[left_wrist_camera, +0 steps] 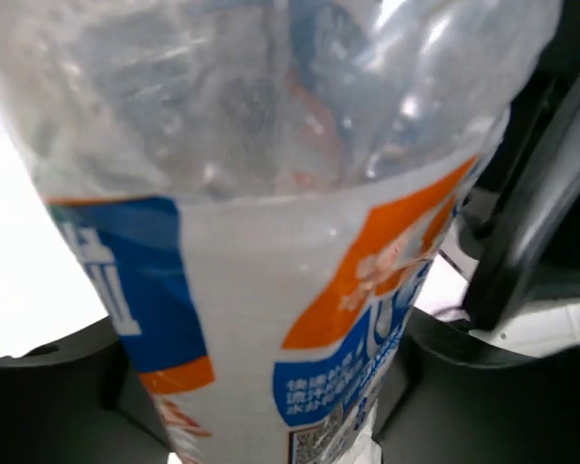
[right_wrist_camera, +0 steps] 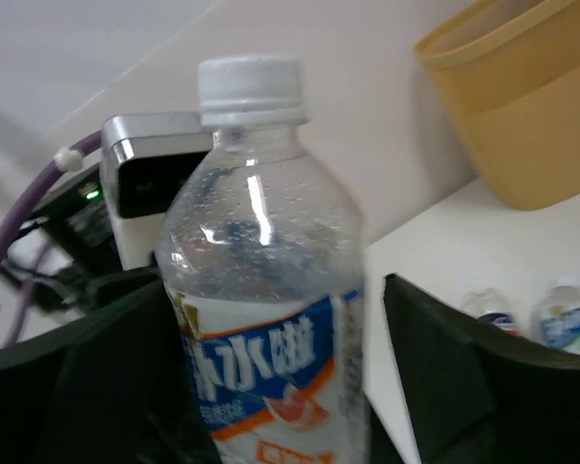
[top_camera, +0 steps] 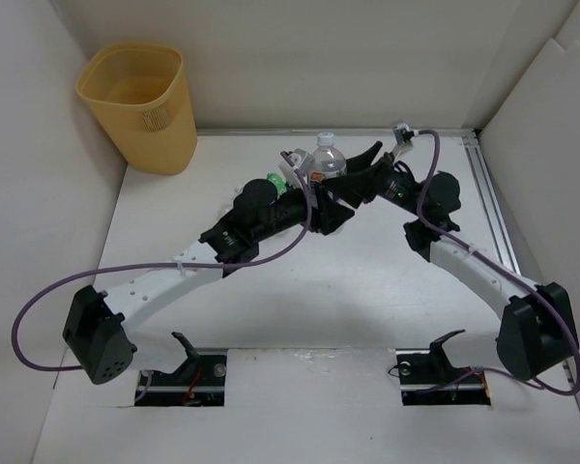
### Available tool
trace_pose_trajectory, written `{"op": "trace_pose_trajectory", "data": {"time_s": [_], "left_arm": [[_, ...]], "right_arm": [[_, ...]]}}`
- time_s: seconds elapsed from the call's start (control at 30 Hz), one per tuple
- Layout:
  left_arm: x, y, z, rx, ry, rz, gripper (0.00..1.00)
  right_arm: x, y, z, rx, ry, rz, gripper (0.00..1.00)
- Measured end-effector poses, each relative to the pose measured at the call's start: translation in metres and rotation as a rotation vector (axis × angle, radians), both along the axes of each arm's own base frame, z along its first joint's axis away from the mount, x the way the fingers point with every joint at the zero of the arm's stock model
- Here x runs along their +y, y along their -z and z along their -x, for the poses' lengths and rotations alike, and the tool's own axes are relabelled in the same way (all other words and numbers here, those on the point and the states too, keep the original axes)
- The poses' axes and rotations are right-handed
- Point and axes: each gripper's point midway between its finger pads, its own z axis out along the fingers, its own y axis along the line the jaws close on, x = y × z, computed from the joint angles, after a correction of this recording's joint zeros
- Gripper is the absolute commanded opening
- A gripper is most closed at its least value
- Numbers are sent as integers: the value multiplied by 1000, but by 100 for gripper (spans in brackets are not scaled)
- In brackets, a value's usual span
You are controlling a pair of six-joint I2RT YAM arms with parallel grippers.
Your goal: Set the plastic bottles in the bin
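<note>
A clear plastic bottle (top_camera: 327,155) with a white cap and a blue, orange and white label stands upright between both grippers at the back middle of the table. My left gripper (top_camera: 325,190) is shut on its lower body; the bottle (left_wrist_camera: 271,290) fills the left wrist view between the two fingers. My right gripper (top_camera: 356,166) is open around the same bottle (right_wrist_camera: 261,290), with a gap on the right-hand finger's side. The yellow-orange bin (top_camera: 140,106) stands at the back left, and shows in the right wrist view (right_wrist_camera: 522,106).
Other small bottles lie on the table behind the left arm (top_camera: 292,162), one with a green cap (top_camera: 274,182); two show in the right wrist view (right_wrist_camera: 488,309) (right_wrist_camera: 565,317). White walls enclose the table on the left, back and right.
</note>
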Motion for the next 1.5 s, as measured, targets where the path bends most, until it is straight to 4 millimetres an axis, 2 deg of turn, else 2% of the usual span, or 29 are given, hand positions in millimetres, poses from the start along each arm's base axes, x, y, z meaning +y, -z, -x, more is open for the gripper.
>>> {"op": "trace_pose_trajectory", "data": {"time_s": [0.1,0.2,0.27,0.33,0.47,0.57,0.63,0.7,0.73,0.77,0.9,0.93,0.97,1.0,1.03,1.07,1.1,1.3,1.4,1.5], "left_arm": [[12,-2,-18,7,-79,-24,0],[48,-18,-61,8,-249,-37,0],[84,-41,-98,1,-397,-33,0],[126,-74,-138,-28,-546,-8,0],[217,-133,-203,-94,-831,39,0],[280,-157,-243,-129,-1015,57,0],[317,-160,-265,-132,-1119,53,0],[345,-158,-285,-133,-1196,49,0],[364,-151,-299,-125,-1248,41,0],[372,-148,-305,-122,-1267,39,0],[422,-115,-335,-87,-1392,7,0],[432,-106,-340,-78,-1418,-4,2],[443,-97,-345,-69,-1443,-15,9],[452,-90,-350,-66,-1466,-22,22],[459,-85,-356,-65,-1483,-28,56],[466,-81,-361,-66,-1500,-35,82],[472,-76,-369,-72,-1516,-46,100],[482,-67,-411,-114,-1543,-36,100],[478,-62,-415,-106,-1527,-41,100],[473,-69,-411,-98,-1508,-25,100]], "right_arm": [[-21,3,-18,10,86,23,100],[-54,4,-38,17,211,55,100],[-74,3,-44,22,291,73,100],[-84,2,-43,7,339,93,100],[-84,11,-35,-12,355,141,100],[-78,29,-35,10,354,182,100],[-71,44,-38,32,343,214,100],[-63,60,-42,46,330,252,100],[-61,67,-44,53,325,271,100],[-59,75,-46,61,321,292,100],[-58,100,-54,55,327,356,100],[-58,105,-57,57,329,369,100],[-58,111,-60,57,331,384,100],[-58,117,-63,57,333,401,100],[-58,124,-65,61,335,417,100],[-58,130,-68,64,337,431,100],[-58,136,-70,69,337,444,100],[-55,170,-80,90,350,540,100],[-44,192,-86,107,354,646,100],[-28,204,-100,97,353,758,100]]}}
